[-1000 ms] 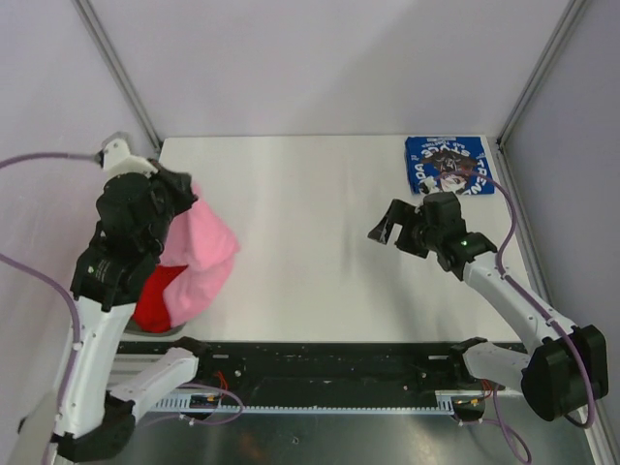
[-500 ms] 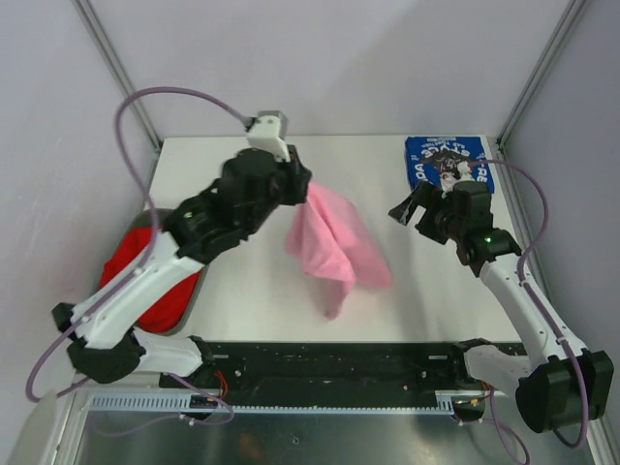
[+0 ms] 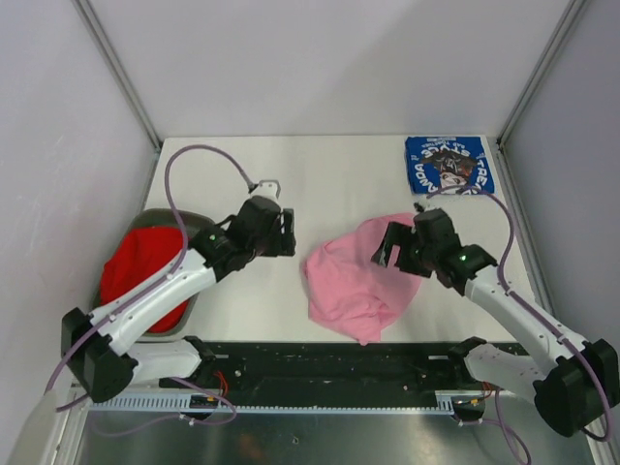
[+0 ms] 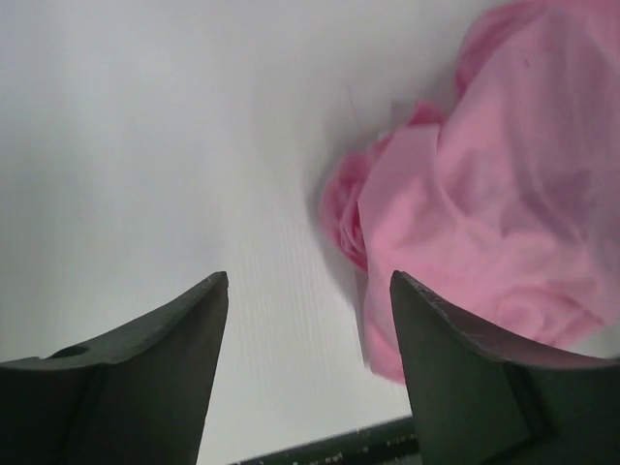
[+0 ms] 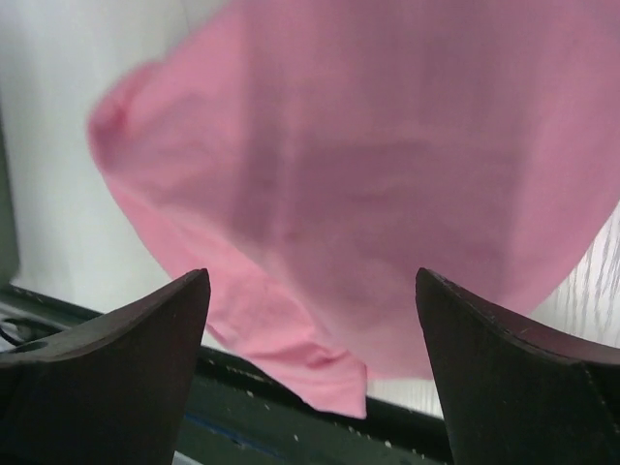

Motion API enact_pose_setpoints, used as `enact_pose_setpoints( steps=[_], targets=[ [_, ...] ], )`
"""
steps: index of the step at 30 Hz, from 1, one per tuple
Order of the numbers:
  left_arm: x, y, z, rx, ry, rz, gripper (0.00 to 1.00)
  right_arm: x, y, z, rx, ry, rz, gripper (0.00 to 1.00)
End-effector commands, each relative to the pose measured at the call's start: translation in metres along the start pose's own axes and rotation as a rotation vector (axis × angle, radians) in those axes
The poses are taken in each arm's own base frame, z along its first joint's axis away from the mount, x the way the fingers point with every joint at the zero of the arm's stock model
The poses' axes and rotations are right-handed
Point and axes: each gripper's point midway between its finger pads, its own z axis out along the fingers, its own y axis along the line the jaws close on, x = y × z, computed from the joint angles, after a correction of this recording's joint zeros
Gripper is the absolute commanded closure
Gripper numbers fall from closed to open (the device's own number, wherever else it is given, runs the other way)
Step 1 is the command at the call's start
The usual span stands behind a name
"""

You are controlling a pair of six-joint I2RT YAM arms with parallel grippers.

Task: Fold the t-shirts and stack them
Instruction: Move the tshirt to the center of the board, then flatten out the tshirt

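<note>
White tabletop (image 3: 320, 184), matte, rectangular, bare across rear centre. Grey oval bin (image 3: 153, 212) at left edge, toward front. Pale enclosure walls (image 3: 320, 68) behind and on both sides. Slanted aluminium posts (image 3: 116, 73) at rear corners. Black rail (image 3: 329, 360) along near edge. Perforated metal strip (image 3: 320, 405) just below rail, brushed metal sheet (image 3: 339, 441) beneath.

A pink shirt (image 5: 368, 184) fills most of the view, from 9 o'clock across the top to 3 o'clock, smooth with a soft shaded band over its middle. Its lower edge narrows to a folded corner near 6 o'clock, over a dark strip (image 5: 242, 412) along the bottom. White table (image 5: 48, 194) shows at 9 and at 4 o'clock. The gripper (image 5: 312, 281) stands wide apart, its dark fingers (image 5: 116, 378) at 7 and 5 o'clock, the cloth beyond them.
</note>
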Motion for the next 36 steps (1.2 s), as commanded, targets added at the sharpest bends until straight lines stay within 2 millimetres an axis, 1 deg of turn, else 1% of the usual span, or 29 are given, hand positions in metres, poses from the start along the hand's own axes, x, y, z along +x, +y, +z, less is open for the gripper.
enact_pose_setpoints(
  steps=[1,4,6,10,14,17,19,22,25,26,29,31,33,34,36],
  targets=[
    [0.028,-0.017,-0.009,0.174,0.047,-0.024,0.31,0.029,-0.014,-0.001,0.071,0.007,0.013,0.10],
    [0.066,-0.026,-0.006,0.269,0.124,-0.022,0.37,0.043,-0.027,-0.001,0.101,0.005,0.044,0.12],
    [0.092,-0.035,-0.005,0.328,0.174,-0.013,0.39,0.045,-0.034,-0.005,0.116,-0.013,0.063,0.12],
    [0.130,-0.056,-0.003,0.403,0.262,0.039,0.40,0.051,-0.040,-0.014,0.110,-0.033,0.097,0.14],
    [0.149,-0.076,0.005,0.452,0.322,0.061,0.39,0.064,-0.037,-0.021,0.094,-0.012,0.109,0.16],
    [0.161,-0.084,0.019,0.440,0.370,0.072,0.38,0.074,-0.034,-0.025,0.088,0.005,0.101,0.16],
    [0.165,-0.089,0.029,0.429,0.387,0.075,0.38,0.082,-0.032,-0.026,0.087,0.019,0.095,0.16],
    [0.165,-0.097,0.044,0.409,0.390,0.076,0.38,0.094,-0.029,-0.025,0.086,0.046,0.088,0.17],
    [0.156,-0.110,0.055,0.411,0.380,0.071,0.50,0.106,-0.024,-0.022,0.081,0.068,0.074,0.17],
    [0.151,-0.116,0.057,0.418,0.372,0.069,0.56,0.110,-0.022,-0.020,0.080,0.073,0.069,0.17],
    [0.132,-0.129,0.060,0.428,0.333,0.061,0.78,0.119,-0.019,-0.014,0.083,0.089,0.047,0.18],
    [0.118,-0.136,0.059,0.438,0.300,0.049,0.93,0.121,-0.019,-0.012,0.090,0.092,0.034,0.18],
    [0.100,-0.138,0.056,0.437,0.252,0.034,0.98,0.117,-0.021,-0.011,0.095,0.075,0.027,0.18],
    [0.089,-0.135,0.054,0.430,0.223,0.019,0.99,0.114,-0.022,-0.011,0.095,0.064,0.029,0.18],
    [0.066,-0.120,0.052,0.410,0.171,-0.032,1.00,0.105,-0.025,-0.012,0.092,0.043,0.044,0.18]
  ],
)
